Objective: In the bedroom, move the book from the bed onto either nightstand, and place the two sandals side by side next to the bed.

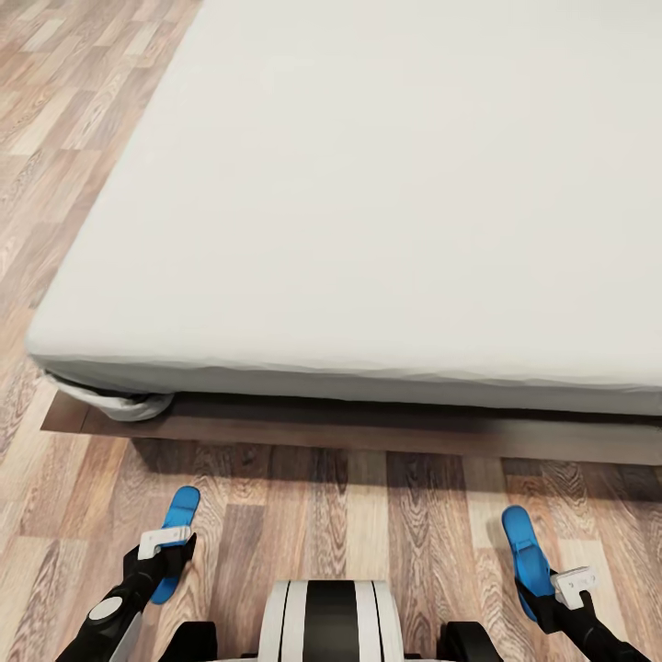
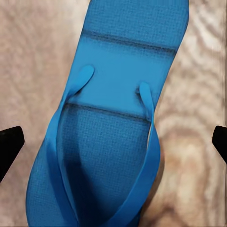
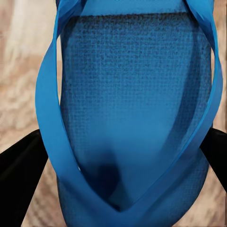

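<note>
Wood floor (image 1: 368, 515), blue sandals (image 1: 175, 538), unbranded.

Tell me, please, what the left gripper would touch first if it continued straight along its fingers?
Most likely the blue sandal directly below the left gripper, on the wood floor; its fingers stand apart on either side. Depth is unclear.

The bed (image 1: 386, 184) runs off the far and right edges; each gripper hides part of its blue sandal (image 1: 175, 533); whether the fingers (image 2: 9, 146) touch it is unclear.
</note>
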`<state>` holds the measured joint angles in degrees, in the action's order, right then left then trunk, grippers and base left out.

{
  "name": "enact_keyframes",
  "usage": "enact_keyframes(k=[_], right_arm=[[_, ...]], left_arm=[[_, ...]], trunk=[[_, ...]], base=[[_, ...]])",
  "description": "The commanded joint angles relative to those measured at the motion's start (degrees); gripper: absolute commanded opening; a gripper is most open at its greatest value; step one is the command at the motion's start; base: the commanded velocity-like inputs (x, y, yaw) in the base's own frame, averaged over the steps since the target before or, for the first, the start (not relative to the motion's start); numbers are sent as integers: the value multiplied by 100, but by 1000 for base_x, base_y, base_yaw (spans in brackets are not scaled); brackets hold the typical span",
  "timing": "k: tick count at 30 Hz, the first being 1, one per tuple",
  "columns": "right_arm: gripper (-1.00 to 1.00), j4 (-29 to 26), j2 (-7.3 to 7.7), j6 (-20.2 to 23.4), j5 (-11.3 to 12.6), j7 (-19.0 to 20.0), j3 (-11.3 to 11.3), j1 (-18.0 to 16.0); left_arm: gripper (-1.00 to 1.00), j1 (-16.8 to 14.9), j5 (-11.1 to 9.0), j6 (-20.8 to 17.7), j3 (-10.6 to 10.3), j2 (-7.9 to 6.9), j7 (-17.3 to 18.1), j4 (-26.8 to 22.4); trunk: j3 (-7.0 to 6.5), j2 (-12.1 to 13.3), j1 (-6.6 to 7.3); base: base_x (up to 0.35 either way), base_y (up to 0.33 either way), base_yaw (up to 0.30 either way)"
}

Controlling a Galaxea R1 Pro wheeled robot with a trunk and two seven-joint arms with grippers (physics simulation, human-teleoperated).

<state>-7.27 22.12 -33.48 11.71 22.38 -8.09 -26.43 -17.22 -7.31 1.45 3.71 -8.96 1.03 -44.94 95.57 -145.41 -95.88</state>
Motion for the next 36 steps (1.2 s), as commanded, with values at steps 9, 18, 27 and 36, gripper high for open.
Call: enact_keyframes(k=[9, 18, 27, 36], right_arm=[[-100, 6, 3, -12, 59, 30, -43, -3], [-100, 13, 3, -10, 59, 30, -43, -3], [-100, 15, 3, -11, 57, 30, -43, -3], [-100, 18, 3, -12, 59, 30, -43, -3]], left_arm=[[100, -1, -60, 13, -9, -1, 22, 3], [100, 35, -67, 11, -10, -3, 116, -286], [100, 146, -60, -11, -7, -23, 496, -787], [100, 166, -58, -21, -10, -19, 511, -806]], trunk=[[-109, 6, 13], [-109, 6, 13], [-109, 6, 13], [-109, 6, 13]], base=[[0, 0, 0], [0, 0, 0], [0, 0, 0], [0, 0, 0]])
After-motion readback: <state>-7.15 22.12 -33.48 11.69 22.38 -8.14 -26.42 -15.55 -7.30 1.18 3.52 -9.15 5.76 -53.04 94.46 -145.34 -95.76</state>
